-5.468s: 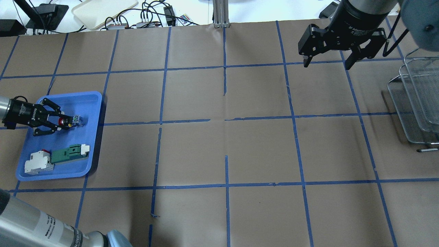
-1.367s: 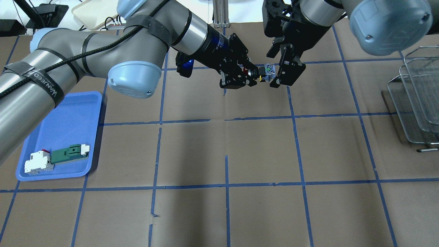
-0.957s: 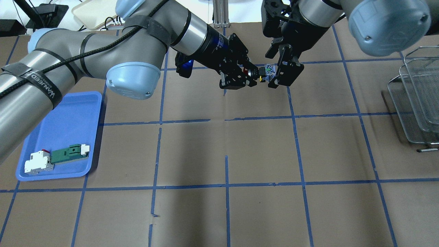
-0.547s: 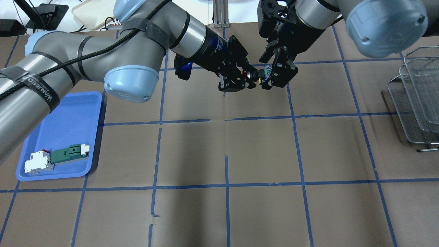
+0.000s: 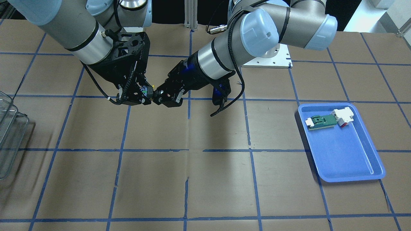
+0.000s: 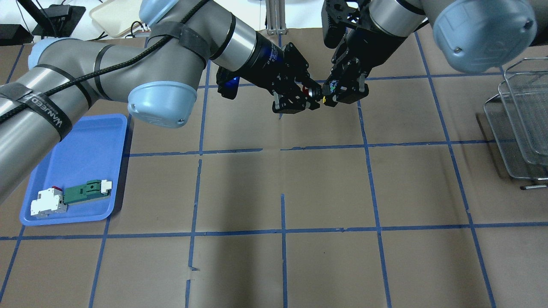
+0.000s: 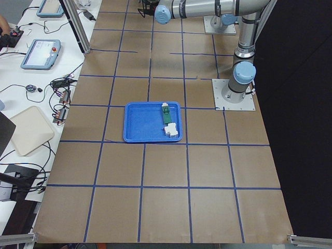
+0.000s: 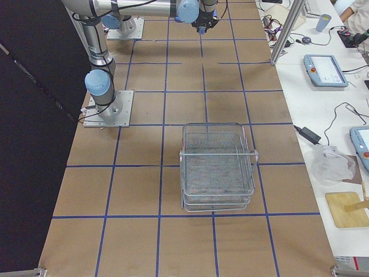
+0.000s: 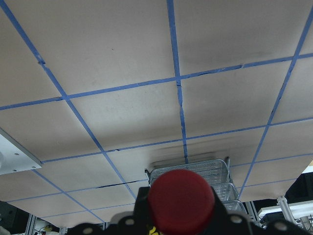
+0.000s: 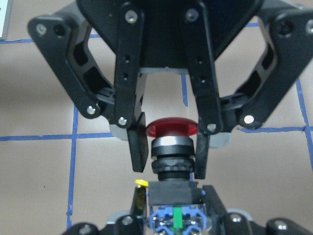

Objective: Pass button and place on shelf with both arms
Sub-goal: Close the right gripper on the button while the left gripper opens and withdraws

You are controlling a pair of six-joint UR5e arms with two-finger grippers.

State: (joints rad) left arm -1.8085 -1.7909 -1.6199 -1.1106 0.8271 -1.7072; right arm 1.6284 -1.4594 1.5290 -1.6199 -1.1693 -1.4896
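Note:
The button, with a red cap, a black body and a blue-white rear block, hangs in the air over the far middle of the table. My left gripper is shut on its black body just behind the cap. My right gripper faces it and is shut on the blue-white block. In the right wrist view the left gripper's fingers flank the button. The front view shows the button between both grippers. The red cap fills the bottom of the left wrist view. The wire shelf stands at the table's right end.
A blue tray at the left holds a green-and-white component and a white block. The shelf also shows in the right side view and at the front view's left edge. Both arms cross the far half of the table.
The right gripper's fingers have closed in on the button's rear block; half a second ago they stood wider apart around it. The left gripper still holds the button in the same place.

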